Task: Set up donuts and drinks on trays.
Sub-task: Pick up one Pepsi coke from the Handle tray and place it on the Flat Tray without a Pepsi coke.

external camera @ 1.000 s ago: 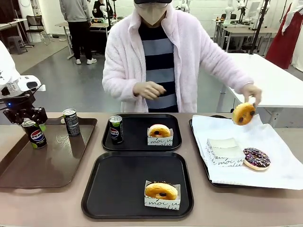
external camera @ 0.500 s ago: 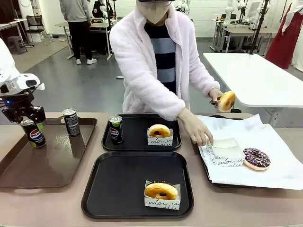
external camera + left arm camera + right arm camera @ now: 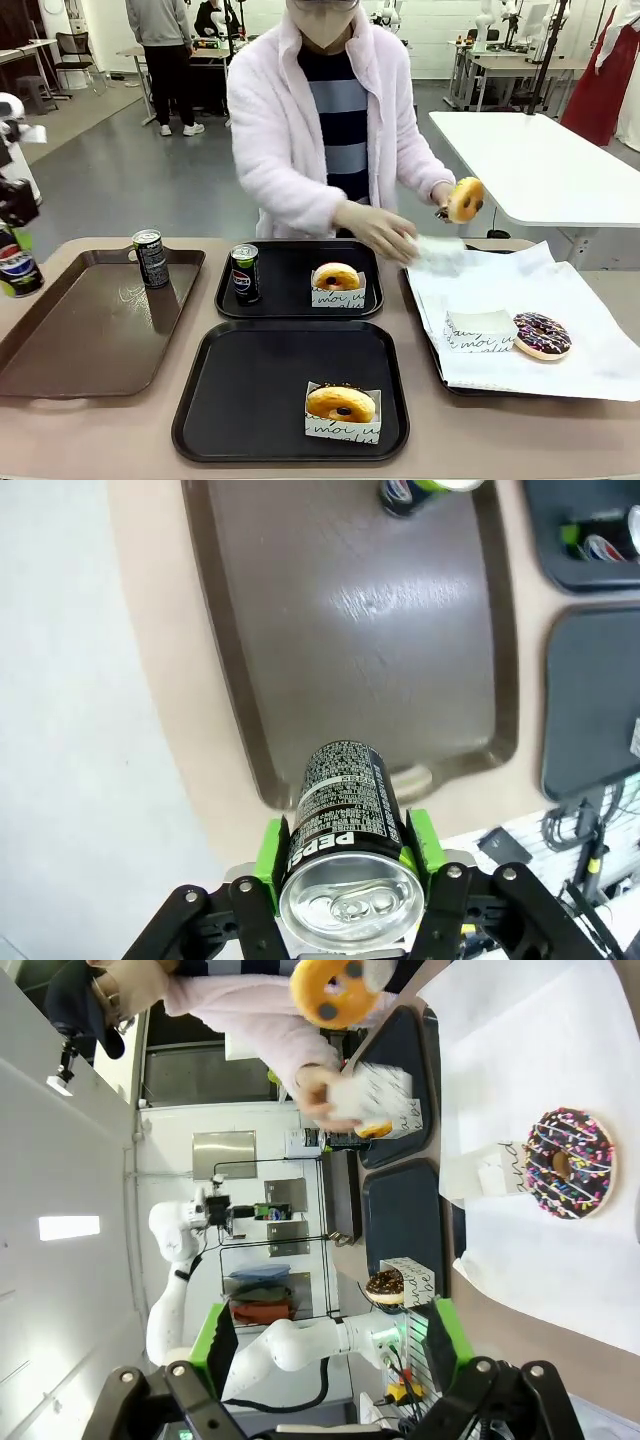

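The left gripper (image 3: pixel 346 848) was clamped on a Pepsi can (image 3: pixel 14 264), its green pads pressed to either side just under the rim. The can hung upright at the far left edge of the front view, clear of the table. Its long axis ran top to bottom, in line with the fingers, so the wrist view looked straight onto its silver top. From there the near black tray (image 3: pixel 250 400) lay to the lower right, past the brown tray (image 3: pixel 90 340), where a second can (image 3: pixel 150 258) stood near the upper right corner. The near tray carried a sleeved donut (image 3: pixel 342 403) at its lower right and no drink, so its bare left half looked like the place to aim for. The far black tray (image 3: pixel 290 295) already had both a can (image 3: pixel 244 272) and a donut (image 3: pixel 337 277). The left arm was plainly the nearer one. The right gripper (image 3: pixel 330 1360) stood with its jaws apart and nothing between them
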`<state>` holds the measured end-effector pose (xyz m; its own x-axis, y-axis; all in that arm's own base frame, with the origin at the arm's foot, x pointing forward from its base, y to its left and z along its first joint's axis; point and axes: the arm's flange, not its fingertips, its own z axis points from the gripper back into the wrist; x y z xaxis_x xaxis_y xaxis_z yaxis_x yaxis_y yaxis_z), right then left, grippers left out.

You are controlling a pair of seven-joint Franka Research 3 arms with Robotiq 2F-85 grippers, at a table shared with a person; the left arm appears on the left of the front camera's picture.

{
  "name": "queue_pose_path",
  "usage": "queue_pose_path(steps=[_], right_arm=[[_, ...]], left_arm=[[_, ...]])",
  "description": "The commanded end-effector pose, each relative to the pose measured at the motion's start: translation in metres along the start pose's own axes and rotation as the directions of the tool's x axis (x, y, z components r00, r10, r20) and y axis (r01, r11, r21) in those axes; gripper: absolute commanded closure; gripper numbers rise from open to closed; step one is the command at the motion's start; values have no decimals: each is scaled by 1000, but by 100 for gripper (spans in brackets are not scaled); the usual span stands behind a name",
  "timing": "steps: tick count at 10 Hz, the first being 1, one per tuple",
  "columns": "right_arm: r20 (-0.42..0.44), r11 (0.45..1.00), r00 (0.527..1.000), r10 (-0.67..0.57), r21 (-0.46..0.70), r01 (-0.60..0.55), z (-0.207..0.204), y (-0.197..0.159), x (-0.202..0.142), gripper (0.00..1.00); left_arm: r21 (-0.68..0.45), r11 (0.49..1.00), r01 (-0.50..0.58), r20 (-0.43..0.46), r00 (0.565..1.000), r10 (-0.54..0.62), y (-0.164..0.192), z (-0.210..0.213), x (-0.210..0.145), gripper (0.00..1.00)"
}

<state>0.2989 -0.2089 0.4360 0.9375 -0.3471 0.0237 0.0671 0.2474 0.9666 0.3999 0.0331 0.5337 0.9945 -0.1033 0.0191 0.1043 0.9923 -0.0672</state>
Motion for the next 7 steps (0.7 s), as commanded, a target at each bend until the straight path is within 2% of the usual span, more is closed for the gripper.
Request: queue_pose_path(steps=[1, 2, 6, 7], right_arm=[[10, 1000, 1000, 15, 21, -15, -1, 1, 2, 0], [10, 1000, 1000, 15, 21, -15, -1, 1, 2, 0], [10, 1000, 1000, 15, 21, -15, -1, 1, 2, 0], [10, 1000, 1000, 15, 21, -15, -1, 1, 2, 0]], left_arm=[[-53, 998, -16, 28, 999, 18, 10, -2, -7, 100], [0, 1000, 0, 0, 1000, 0, 0, 0, 0, 100], [0, 1000, 0, 0, 1000, 0, 0, 0, 0, 100], [-16, 1000, -5, -14, 1000, 4, 1, -5, -4, 42]])
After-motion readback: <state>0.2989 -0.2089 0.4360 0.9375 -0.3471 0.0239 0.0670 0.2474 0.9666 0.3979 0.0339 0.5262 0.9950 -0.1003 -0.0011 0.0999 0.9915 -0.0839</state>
